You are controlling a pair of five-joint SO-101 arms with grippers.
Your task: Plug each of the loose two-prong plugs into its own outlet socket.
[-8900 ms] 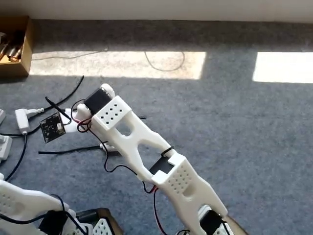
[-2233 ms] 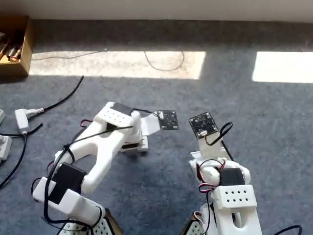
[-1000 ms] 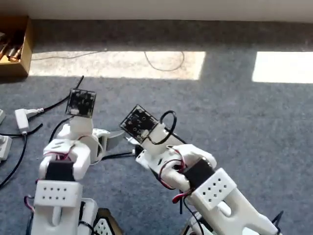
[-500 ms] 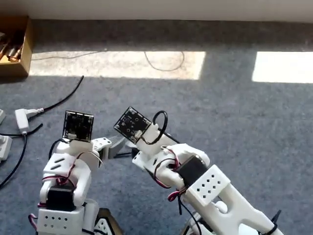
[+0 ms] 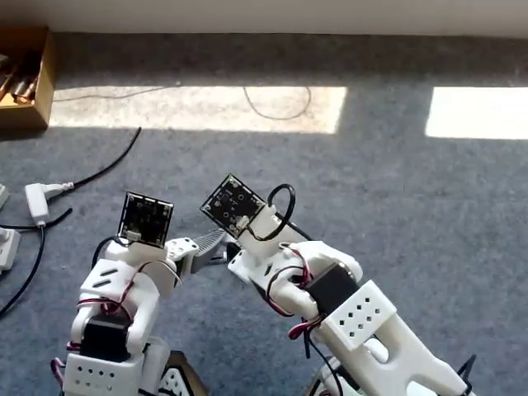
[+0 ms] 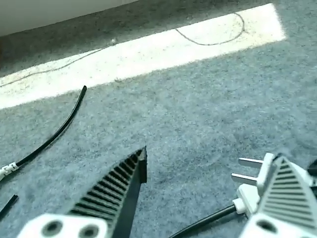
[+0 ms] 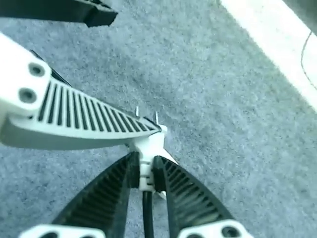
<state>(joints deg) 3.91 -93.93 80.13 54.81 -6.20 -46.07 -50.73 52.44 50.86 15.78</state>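
Observation:
A white two-prong plug (image 7: 147, 144) with a black cable (image 7: 146, 213) sits between the fingers of my right gripper (image 7: 145, 161), which is shut on it well above the grey carpet. The prongs point away from the wrist. My left gripper (image 6: 211, 156) is open, and its white finger (image 6: 282, 191) lies right beside the same plug (image 6: 250, 188). In the high view both arms meet near the middle front (image 5: 223, 247). A second white plug (image 5: 37, 202) lies on the carpet at the far left, near a white outlet strip (image 5: 7, 243) at the edge.
Black cables (image 5: 99, 173) run across the carpet at the left. A wooden box (image 5: 29, 78) stands at the back left corner. A thin wire (image 5: 280, 107) loops over a sunlit patch at the back. Bare carpet stretches to the right.
The left gripper has swung from the left over to the right gripper and the plug it holds. The right gripper has shifted slightly to the right.

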